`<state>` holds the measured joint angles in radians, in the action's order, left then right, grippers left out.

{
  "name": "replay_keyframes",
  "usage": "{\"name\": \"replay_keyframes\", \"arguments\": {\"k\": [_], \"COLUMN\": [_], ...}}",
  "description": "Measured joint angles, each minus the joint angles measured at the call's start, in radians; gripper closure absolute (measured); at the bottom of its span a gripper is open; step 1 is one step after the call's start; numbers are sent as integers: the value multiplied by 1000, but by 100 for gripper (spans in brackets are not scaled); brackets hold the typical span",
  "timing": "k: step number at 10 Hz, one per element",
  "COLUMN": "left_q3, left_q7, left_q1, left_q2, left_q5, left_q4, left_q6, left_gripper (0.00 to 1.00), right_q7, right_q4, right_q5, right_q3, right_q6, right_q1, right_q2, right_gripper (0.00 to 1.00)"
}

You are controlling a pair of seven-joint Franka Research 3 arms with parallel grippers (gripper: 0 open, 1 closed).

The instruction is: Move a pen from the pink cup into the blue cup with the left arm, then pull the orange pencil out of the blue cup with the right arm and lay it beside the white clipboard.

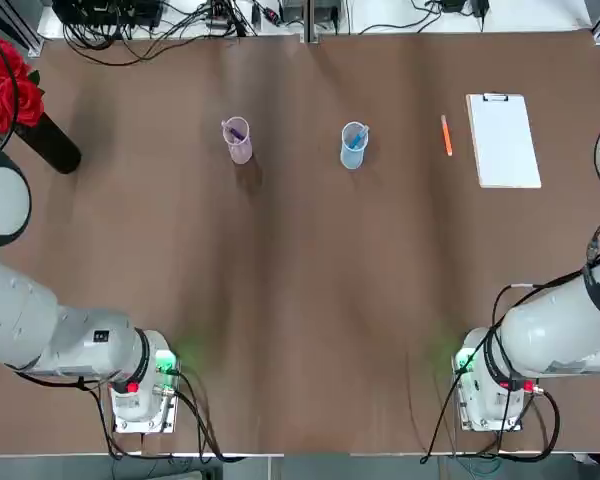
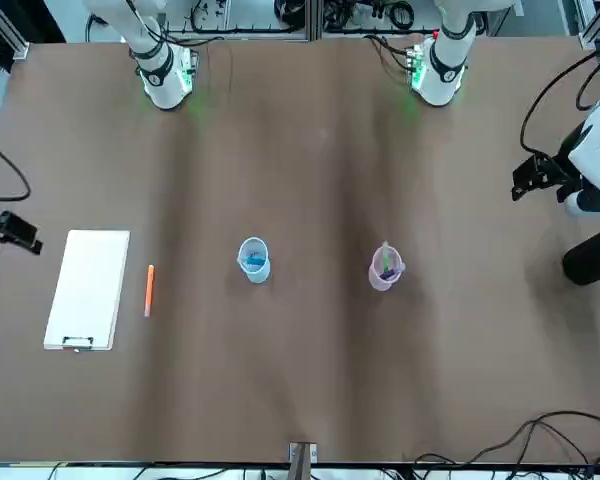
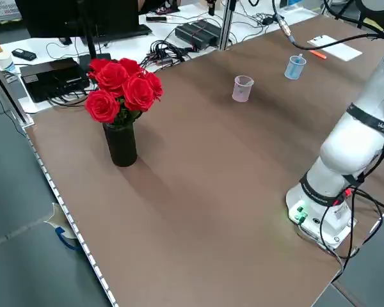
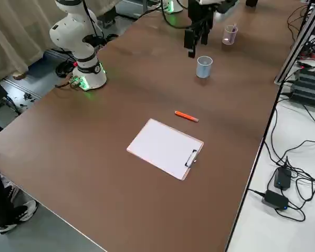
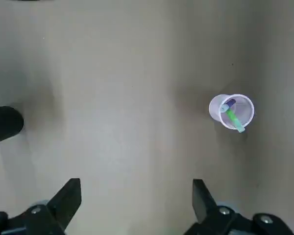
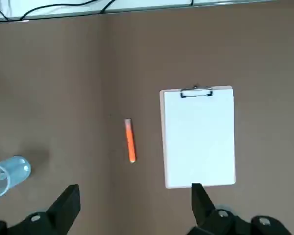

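Standing open over your surface (image 1: pixel 310 300) at the left is your left claw (image 5: pixel 137 196), followed by the pink cup (image 1: pixel 238 142) with pens (image 5: pixel 232 113) inside, the blue cup (image 1: pixel 353 147) holding a blue pen (image 1: pixel 357 138), the orange pencil (image 1: pixel 446 135) lying beside the white clipboard (image 1: pixel 504 141), and your right claw (image 6: pixel 135 198), also spread.

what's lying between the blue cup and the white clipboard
The orange pencil lies on the table between the blue cup and the white clipboard, nearer the clipboard; the top view shows it.
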<state>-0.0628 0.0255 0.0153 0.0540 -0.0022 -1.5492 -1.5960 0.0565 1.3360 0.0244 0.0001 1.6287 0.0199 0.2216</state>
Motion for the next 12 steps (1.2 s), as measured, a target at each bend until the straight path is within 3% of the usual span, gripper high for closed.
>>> {"name": "replay_keyframes", "arguments": {"k": [2,12], "left_q3": [1,5], "left_q7": [0,64], "left_q1": [-2,-5], "left_q2": [0,-17], "left_q5": [0,0], "left_q4": [0,5], "left_q6": [0,5], "left_gripper": [0,0], "right_q7": [24,24], "right_q4": [28,37], "right_q5": [15,17], "right_q3": [33,41], "right_q6": [-2,21], "right_q1": [0,-10], "right_q2": [-31,-45], "right_gripper": [0,0]}}
